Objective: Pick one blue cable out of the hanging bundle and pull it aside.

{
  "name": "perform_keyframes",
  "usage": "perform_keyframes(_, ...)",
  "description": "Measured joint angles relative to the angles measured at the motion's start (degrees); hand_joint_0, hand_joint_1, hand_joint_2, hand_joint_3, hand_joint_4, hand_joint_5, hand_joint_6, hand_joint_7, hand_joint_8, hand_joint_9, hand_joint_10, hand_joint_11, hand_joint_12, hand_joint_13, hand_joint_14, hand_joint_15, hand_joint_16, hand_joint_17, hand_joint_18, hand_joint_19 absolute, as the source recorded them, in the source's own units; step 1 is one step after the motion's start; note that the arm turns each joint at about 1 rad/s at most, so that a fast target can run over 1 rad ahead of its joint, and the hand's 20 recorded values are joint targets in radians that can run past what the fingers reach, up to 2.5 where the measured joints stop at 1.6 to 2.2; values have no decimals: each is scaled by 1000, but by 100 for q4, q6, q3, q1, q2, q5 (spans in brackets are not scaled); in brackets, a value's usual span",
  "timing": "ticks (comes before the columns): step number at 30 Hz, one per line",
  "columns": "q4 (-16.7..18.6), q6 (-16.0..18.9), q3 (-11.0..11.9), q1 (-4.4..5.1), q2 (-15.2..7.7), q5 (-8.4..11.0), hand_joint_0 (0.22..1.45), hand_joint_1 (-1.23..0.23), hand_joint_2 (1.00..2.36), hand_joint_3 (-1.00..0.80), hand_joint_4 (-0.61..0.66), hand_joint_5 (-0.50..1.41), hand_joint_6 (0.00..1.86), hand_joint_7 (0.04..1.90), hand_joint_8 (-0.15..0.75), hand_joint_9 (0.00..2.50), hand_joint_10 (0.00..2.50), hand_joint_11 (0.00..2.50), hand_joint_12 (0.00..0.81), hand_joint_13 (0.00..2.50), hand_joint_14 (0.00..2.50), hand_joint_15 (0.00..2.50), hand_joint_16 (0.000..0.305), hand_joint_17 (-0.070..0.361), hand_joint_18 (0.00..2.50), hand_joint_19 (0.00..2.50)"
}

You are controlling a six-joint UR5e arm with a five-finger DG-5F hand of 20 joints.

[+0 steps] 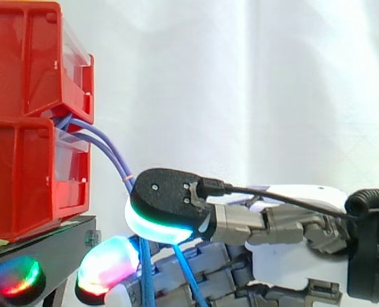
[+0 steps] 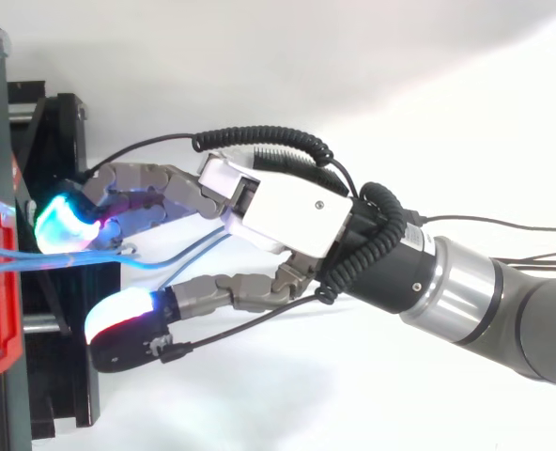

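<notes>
The hand (image 2: 297,216) lies open, its fingers nearly straight and the thumb held well apart from them; from above the gap between them is plain, and the blue cables (image 2: 179,258) run through that gap toward the palm; nothing is pinched as far as I can see, though I cannot tell whether a pad brushes a strand. The fingertips (image 2: 62,221) glow cyan and magenta close to the bins; the thumb's pad (image 2: 118,315) glows white with a red edge, nearer the lower edge of that view.

From the side the hand (image 1: 279,262) reaches in level from the right; the thumb's pad (image 1: 164,198), black-backed with a cyan-green rim, sits in front of the cables and hides them where they cross it; the other fingertips glow lower down, by the stand.

The side view gives the cables' fall: the blue cables (image 1: 109,150) come out between the two stacked red bins (image 1: 23,77), arc down to the right, pass behind the thumb and hang on below it. The bins sit on a black stand (image 1: 55,246); the white curtain (image 1: 241,83) hangs behind. From above the arm (image 2: 503,301) enters at the lower right.
</notes>
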Motion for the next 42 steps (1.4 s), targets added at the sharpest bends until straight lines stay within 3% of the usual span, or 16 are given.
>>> perform_keyframes(6, 73, 142, -87, 18, 1, -47, 499, -665, 1000, -500, 298, -128, 503, 879, 276, 851, 13, 376, 341, 654, 15, 379, 50, 113, 491, 444)
perform_keyframes(16, 1, 420, -39, -4, 16, -137, 493, -572, 1000, -500, 307, -112, 503, 933, 284, 906, 13, 383, 346, 708, 17, 394, 52, 117, 536, 454)
perform_keyframes(26, -451, 833, 185, -27, 27, -395, 508, -535, 1000, -500, 283, -92, 503, 1023, 280, 955, 16, 402, 338, 758, 16, 421, 51, 114, 559, 467)
perform_keyframes(42, -1113, 971, 296, -31, 313, -442, 576, -601, 1007, -419, 221, -73, 502, 1146, 269, 986, 16, 447, 319, 772, 17, 442, 47, 106, 554, 482)
